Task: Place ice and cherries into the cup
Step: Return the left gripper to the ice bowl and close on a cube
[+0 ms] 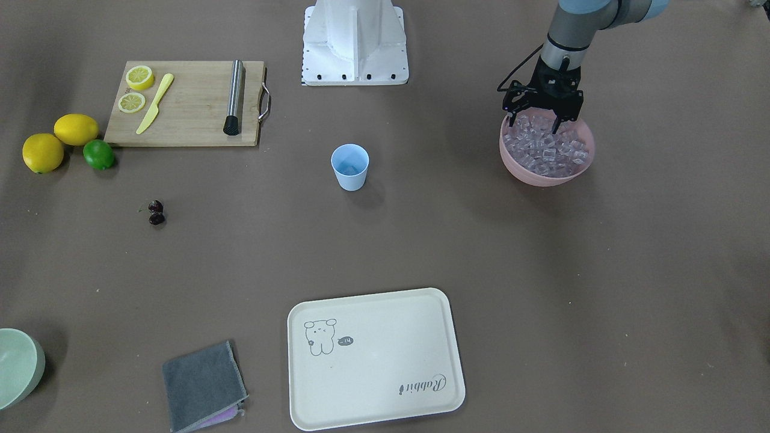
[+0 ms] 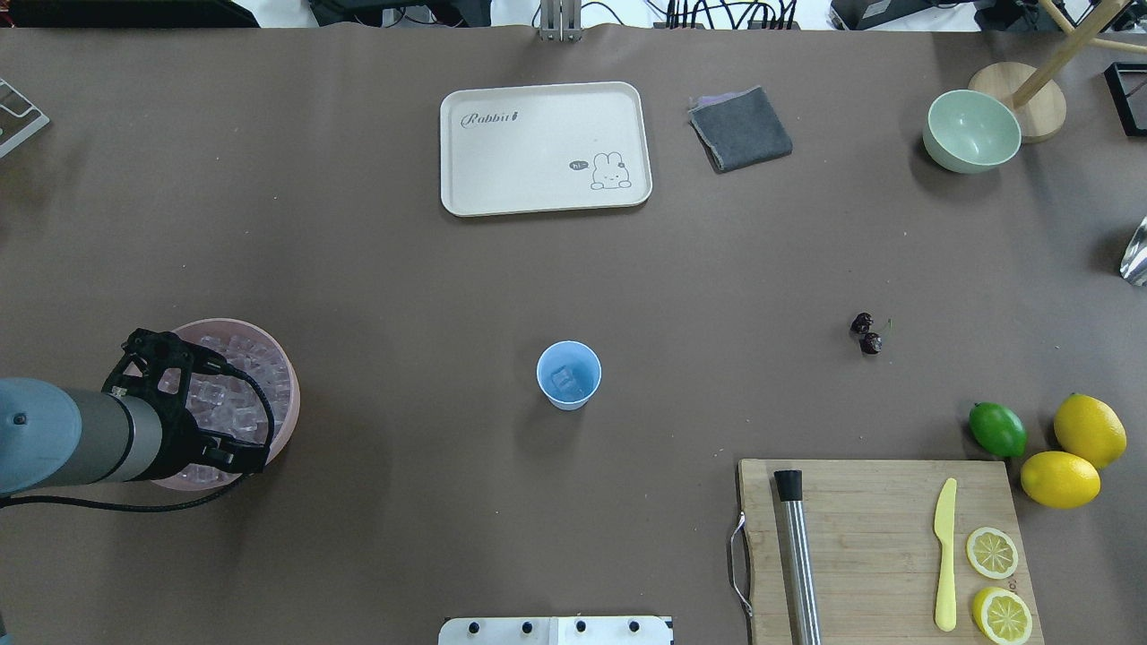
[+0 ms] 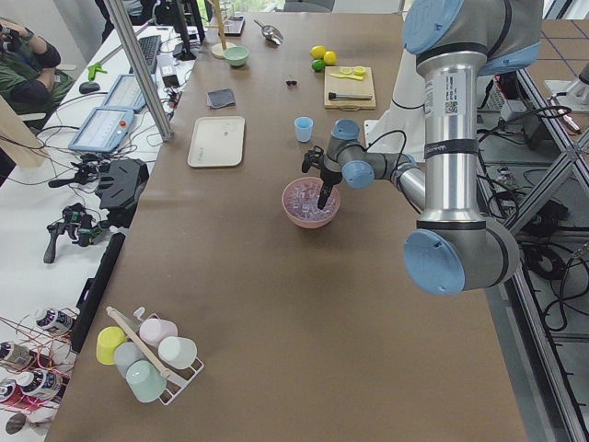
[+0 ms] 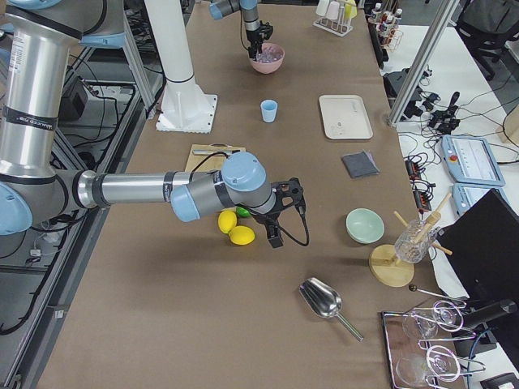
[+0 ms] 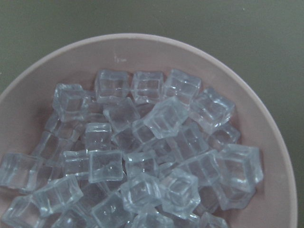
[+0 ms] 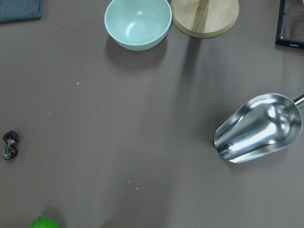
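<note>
Front-facing view: left hand vertical, spread wide, tips down above ice.

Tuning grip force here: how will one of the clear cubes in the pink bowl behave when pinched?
Probably slippery: the ice looks glossy and smooth-faced. Likely stiff, as its edges look crisp. Heaped loosely in the pink bowl, neighbours would probably shift if the left gripper digs in.

Light fell evenly from overhead, bright and diffuse. Soft, short shadows sat beside the cup and the pink bowl. My right wrist view caught hard glare on the metal scoop. My left wrist view was dimmer and bluish, the ice slightly soft with white glints.
</note>
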Robot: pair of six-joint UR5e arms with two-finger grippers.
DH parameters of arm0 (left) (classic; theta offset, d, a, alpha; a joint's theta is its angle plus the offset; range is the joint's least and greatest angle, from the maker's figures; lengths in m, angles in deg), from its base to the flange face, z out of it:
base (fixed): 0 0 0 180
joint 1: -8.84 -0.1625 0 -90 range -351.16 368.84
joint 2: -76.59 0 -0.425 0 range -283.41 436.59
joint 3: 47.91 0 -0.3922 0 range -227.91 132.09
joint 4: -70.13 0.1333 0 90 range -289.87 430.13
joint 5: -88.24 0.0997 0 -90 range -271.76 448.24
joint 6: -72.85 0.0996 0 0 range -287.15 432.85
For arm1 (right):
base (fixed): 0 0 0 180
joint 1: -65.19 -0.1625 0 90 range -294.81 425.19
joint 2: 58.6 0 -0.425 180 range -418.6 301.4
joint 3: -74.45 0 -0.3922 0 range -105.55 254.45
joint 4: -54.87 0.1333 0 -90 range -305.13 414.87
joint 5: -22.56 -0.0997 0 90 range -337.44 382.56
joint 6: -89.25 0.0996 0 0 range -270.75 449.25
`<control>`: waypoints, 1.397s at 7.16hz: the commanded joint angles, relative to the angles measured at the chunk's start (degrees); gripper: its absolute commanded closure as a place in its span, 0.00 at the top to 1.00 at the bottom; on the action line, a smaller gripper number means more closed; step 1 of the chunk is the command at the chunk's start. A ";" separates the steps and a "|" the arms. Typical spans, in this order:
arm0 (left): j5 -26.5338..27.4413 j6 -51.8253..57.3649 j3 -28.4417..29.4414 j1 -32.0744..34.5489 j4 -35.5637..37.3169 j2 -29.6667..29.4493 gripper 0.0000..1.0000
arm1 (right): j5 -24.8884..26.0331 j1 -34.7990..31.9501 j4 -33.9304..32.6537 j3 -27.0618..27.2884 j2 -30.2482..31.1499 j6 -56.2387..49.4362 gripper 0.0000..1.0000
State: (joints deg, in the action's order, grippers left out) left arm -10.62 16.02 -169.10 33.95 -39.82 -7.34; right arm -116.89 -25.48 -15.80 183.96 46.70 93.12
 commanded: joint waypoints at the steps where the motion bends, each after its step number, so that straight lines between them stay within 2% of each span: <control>1: -1.60 1.71 1.21 0.91 -0.43 0.35 0.98 | -0.04 -0.03 0.00 0.00 -0.01 0.00 1.00; 3: -1.60 2.42 1.74 1.09 -0.43 -0.17 0.97 | -0.13 -0.03 0.00 0.00 -0.01 0.00 1.00; 4: -1.60 3.64 1.83 1.09 -0.43 -0.18 0.90 | -0.04 -0.03 0.00 0.00 -0.01 0.00 1.00; 7: -1.77 3.83 2.01 1.26 -0.43 -0.70 0.38 | -0.13 -0.03 0.00 0.00 -0.01 0.00 1.00; 10: -1.77 3.92 1.66 1.53 -0.52 -0.70 0.00 | -0.13 0.05 0.00 0.00 -0.09 0.00 1.00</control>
State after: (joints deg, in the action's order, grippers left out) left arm -12.39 19.90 -167.27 35.33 -40.28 -8.03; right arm -117.01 -25.50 -15.80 183.96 46.67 93.12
